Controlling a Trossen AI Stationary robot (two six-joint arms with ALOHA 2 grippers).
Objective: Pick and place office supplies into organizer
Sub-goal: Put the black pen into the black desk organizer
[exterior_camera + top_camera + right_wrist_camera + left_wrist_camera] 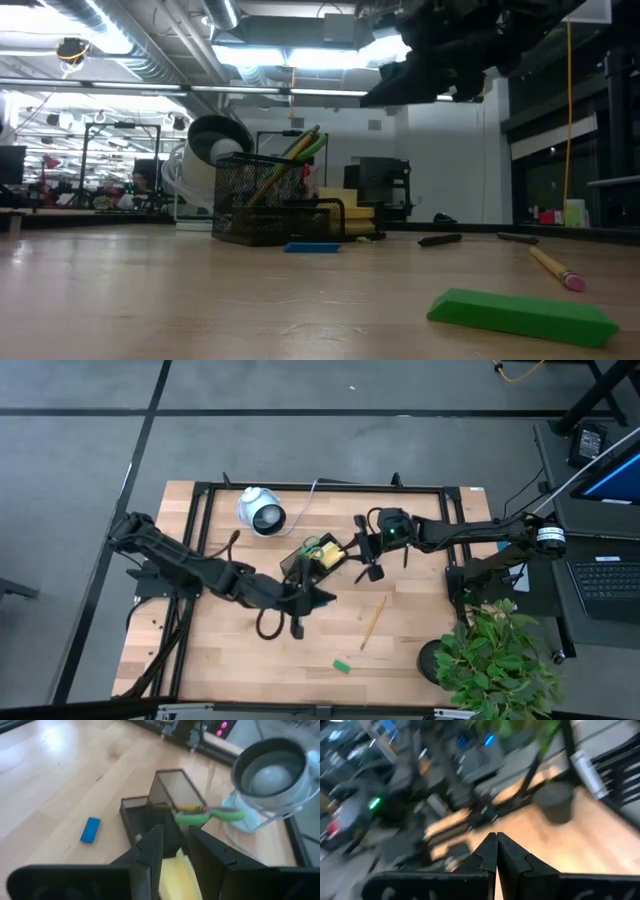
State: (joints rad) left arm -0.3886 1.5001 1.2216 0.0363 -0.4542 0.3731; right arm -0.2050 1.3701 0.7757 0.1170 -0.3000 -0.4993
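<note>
The black mesh organizer point(308, 563) stands mid-table. Its tall cup holds the green-handled scissors point(212, 815) and a pencil point(290, 150), and a yellow sticky-note pad point(329, 555) lies in its low compartment. My right gripper point(176, 851) hovers open just right of the organizer and well above it, with the pad showing beyond its fingers. My left gripper point(496, 852) is shut and empty, raised in front of the organizer and pointing toward the table's right. On the table lie a blue block point(90, 829), a pencil point(373, 622), a green block point(342, 666) and a black pen point(440, 240).
A white round device point(260, 510) with a cable stands behind the organizer at the far left. A potted plant point(495, 660) crowds the near right corner. A black metal frame point(330, 487) runs along the table's far edge. Bare wood lies at the near left.
</note>
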